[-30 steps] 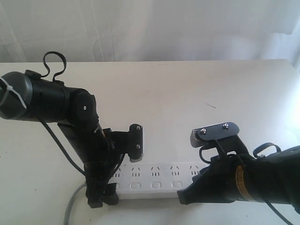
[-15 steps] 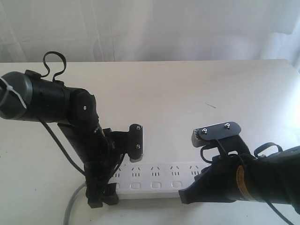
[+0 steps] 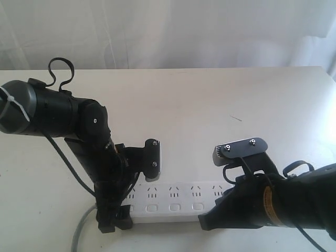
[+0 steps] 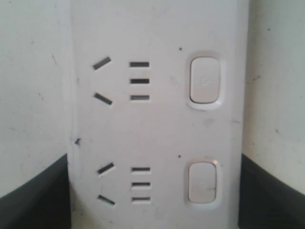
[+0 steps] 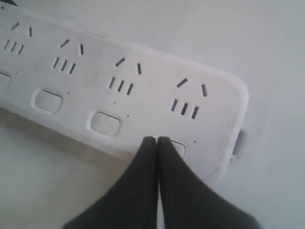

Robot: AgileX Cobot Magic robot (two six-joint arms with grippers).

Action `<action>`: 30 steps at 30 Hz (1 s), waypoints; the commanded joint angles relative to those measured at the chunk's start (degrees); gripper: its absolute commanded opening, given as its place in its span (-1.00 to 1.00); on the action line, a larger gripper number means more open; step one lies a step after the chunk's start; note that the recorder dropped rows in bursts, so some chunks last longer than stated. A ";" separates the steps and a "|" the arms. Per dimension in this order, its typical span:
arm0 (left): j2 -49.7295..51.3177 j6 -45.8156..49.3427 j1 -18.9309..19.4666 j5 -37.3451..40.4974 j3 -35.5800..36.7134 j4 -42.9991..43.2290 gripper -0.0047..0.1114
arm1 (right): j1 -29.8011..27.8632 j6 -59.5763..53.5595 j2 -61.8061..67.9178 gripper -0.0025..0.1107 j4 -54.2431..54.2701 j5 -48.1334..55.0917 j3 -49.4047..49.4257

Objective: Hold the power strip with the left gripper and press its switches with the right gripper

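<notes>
Power strip (image 3: 173,202) flat on table (image 3: 210,100), left gripper (image 3: 114,219) clamped across its cord end, right gripper (image 5: 157,141) fingers pressed together, tips on end switch (image 5: 179,148).

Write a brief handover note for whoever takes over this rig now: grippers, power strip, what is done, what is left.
Left gripper: fingers clamp the power strip across its long edges, near the cord end.
Right gripper: fingers shut together, tip at the end switch farthest from the cord.
Done: strip held.
Left: finish this press, then the other switches; pressed states cannot be read.
</notes>
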 commanded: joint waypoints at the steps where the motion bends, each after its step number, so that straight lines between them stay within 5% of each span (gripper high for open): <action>1: 3.04 -0.40 -0.42 8.46 2.07 -1.47 -0.92 | 0.09 -0.29 3.03 -0.96 -0.20 -0.21 0.29; 30: 3.04 -0.27 -0.42 8.34 2.07 -1.47 -0.92 | 0.09 -0.47 7.92 -0.96 -0.10 0.68 0.29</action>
